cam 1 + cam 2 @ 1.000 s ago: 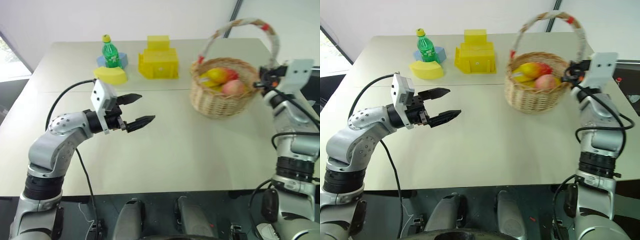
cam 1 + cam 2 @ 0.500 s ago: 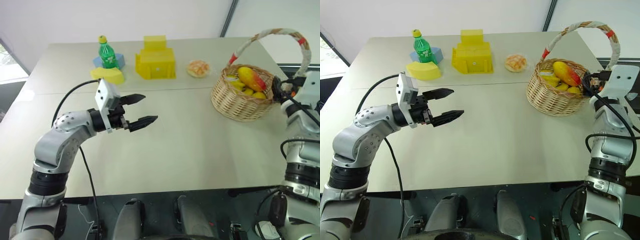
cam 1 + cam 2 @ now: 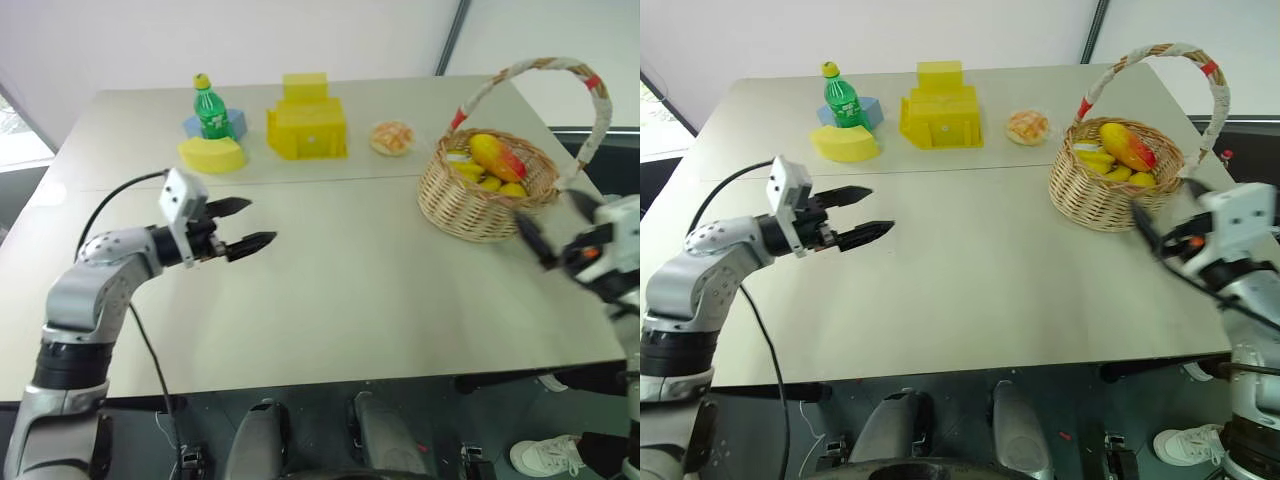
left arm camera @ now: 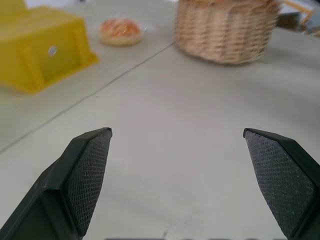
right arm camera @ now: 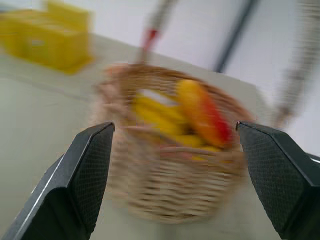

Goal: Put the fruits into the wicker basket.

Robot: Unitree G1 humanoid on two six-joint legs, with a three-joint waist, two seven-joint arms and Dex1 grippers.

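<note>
- The left gripper [image 3: 251, 224] hangs over the bare left part of the pale surface [image 3: 350, 290], its fingers [image 4: 87, 175] spread apart with nothing between them, pointing toward the middle.
- Behind it, at the far left of the surface, a green bottle [image 3: 211, 108] with a yellow cap stands on a blue block [image 3: 236, 122], with a yellow half-round block [image 3: 212, 153] just in front.
- Next along the far edge sits a big yellow stepped block [image 3: 306, 118], and beside it a pale orange bun-like piece [image 3: 391, 137], near the basket but apart from it.
- The wicker basket [image 3: 470, 205] stands upright on the right side of the surface, its tall white handle with red bands [image 3: 597, 105] arching over it.
- The fruits [image 3: 497, 158] lie inside the basket: a long orange-yellow one with a red side on top, smaller yellow pieces around it.
- The right gripper [image 3: 558, 228] is just in front of the basket, clear of it, fingers [image 5: 82, 170] released and wide apart, holding nothing.
- Nothing stands between either gripper and the basket.
</note>
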